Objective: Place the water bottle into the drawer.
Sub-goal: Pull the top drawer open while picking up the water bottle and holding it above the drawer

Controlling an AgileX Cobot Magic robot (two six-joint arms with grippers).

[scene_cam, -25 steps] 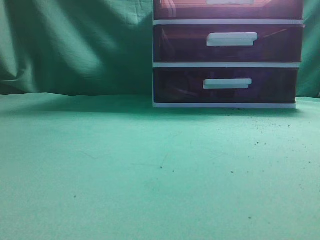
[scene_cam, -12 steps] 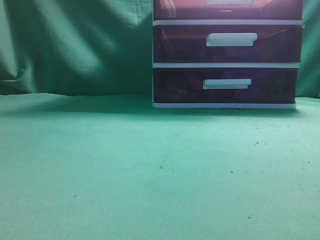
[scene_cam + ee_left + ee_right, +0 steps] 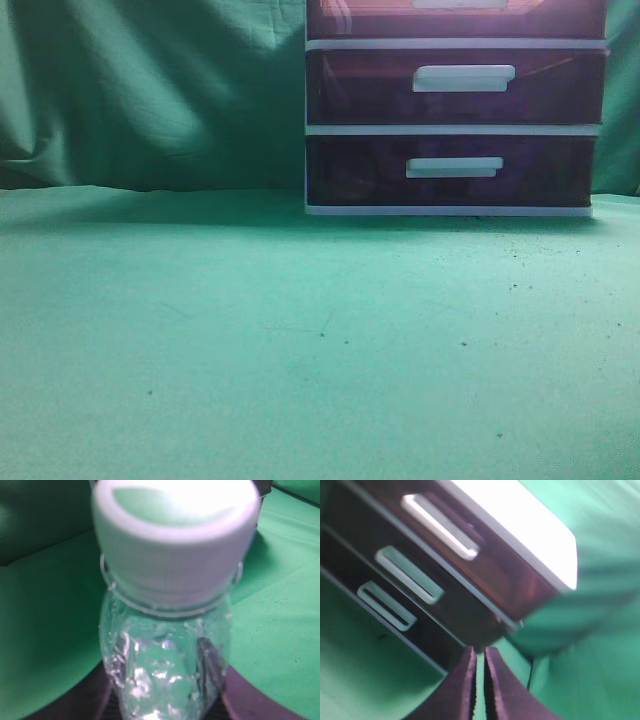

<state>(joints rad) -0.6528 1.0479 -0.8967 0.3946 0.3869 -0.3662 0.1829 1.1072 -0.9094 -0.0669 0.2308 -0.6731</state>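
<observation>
My left gripper is shut on a clear plastic water bottle with a white cap; the bottle fills the left wrist view above green cloth. The white-framed drawer unit stands at the back right of the exterior view. Only the bottom strip of its reddish top drawer shows there. In the right wrist view the top drawer with its white bar handle looks closed. My right gripper is shut and empty, held off the unit's right front corner. Neither arm shows in the exterior view.
Two darker purple drawers with white handles sit below the top one. A green cloth covers the table and hangs as a backdrop behind.
</observation>
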